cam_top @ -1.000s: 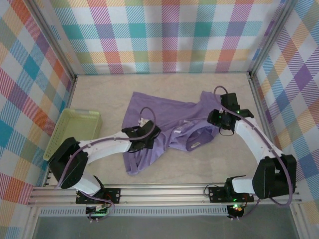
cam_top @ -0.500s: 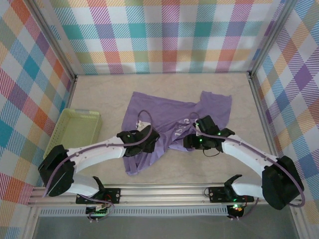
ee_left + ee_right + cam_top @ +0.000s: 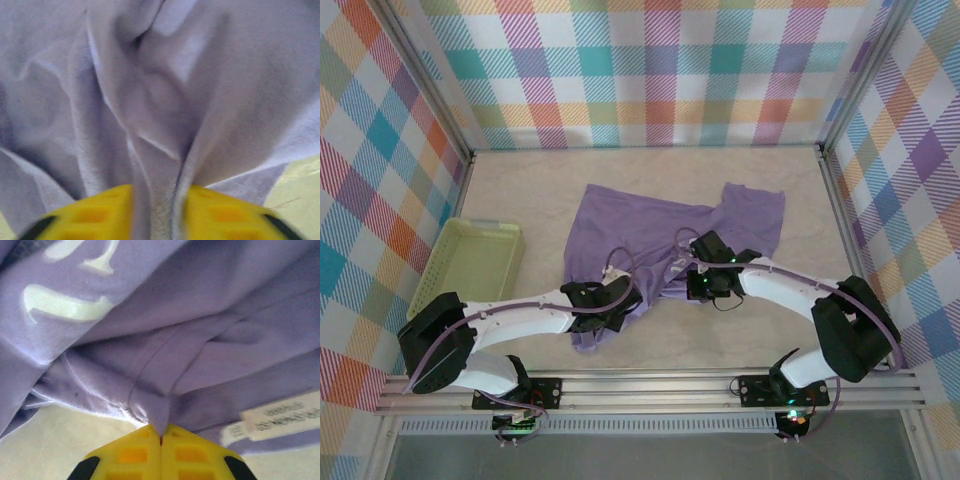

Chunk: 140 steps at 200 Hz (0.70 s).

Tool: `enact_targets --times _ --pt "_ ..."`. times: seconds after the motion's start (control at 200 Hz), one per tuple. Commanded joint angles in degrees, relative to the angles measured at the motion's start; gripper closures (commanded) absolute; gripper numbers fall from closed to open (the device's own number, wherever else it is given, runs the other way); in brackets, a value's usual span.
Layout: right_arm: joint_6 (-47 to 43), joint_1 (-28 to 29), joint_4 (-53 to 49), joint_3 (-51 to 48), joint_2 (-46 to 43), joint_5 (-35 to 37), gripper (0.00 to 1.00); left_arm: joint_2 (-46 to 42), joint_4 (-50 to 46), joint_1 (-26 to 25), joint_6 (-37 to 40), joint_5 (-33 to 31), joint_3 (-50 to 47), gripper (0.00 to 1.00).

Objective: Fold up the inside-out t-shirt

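Note:
The inside-out t-shirt (image 3: pixel 650 225) is lavender-purple and lies crumpled in the middle of the table, with one part reaching to the far right. My left gripper (image 3: pixel 623 300) sits on its near-left part. In the left wrist view the yellow fingers (image 3: pixel 95 215) of the left gripper (image 3: pixel 157 217) are closing on a bunched fold of t-shirt (image 3: pixel 165 100). My right gripper (image 3: pixel 692 277) rests on the shirt's middle. Seen from the right wrist, that gripper (image 3: pixel 161 440) pinches a small fold of t-shirt (image 3: pixel 165 385) at its tips. Beside it are a white label (image 3: pixel 285 420) and white lettering (image 3: pixel 65 307).
A pale green basket (image 3: pixel 470 265) stands at the table's left side. Checked walls and metal frame posts close in the table on three sides. Bare tabletop (image 3: pixel 750 335) lies between the shirt and the near rail.
My right arm swung from the shirt's right side to its middle and shut on a fold. My left gripper opened, and is now closing again on the fabric a little nearer the front.

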Motion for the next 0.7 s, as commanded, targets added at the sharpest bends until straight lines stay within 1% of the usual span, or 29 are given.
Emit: enact_targets --times 0.0,0.055,0.125,0.24,0.365,0.42,0.495,0.575,0.695 --pt "2.0 -1.6 -10.5 2.8 -5.3 15.3 1.00 -0.8 -2.4 3.4 -2.7 -3.6 -0.9 0.86" --pt "2.1 -4.0 -12.5 2.4 -8.8 17.2 1.00 -1.5 -2.8 4.7 -4.1 -4.9 -1.2 0.92" --pt "1.9 -7.3 -14.3 1.8 -14.4 17.7 1.00 -2.4 -3.5 6.4 -5.8 -6.1 -1.3 1.00" --pt "0.5 -11.7 -17.1 2.4 -22.6 18.0 1.00 -3.4 -5.6 8.4 -8.1 -8.9 -0.7 1.00" --pt "-2.0 -13.0 -19.5 4.6 -28.4 18.0 1.00 -4.8 -9.2 9.5 -10.6 -14.0 0.5 1.00" --pt "-2.3 -13.1 -20.8 5.8 -29.2 18.3 1.00 -5.1 -10.4 10.0 -11.2 -15.6 1.1 1.00" --pt "-2.4 -13.2 -21.9 6.8 -29.3 18.7 1.00 -5.0 -10.9 10.8 -11.4 -16.1 1.6 1.00" --pt "-0.8 -13.6 -23.8 7.4 -28.8 22.3 1.00 -3.6 -12.2 11.6 -12.8 -17.4 2.3 1.00" --pt "1.4 -17.5 -26.4 8.0 -29.8 25.9 1.00 -2.1 -15.6 12.5 -16.3 -20.1 3.0 1.00"
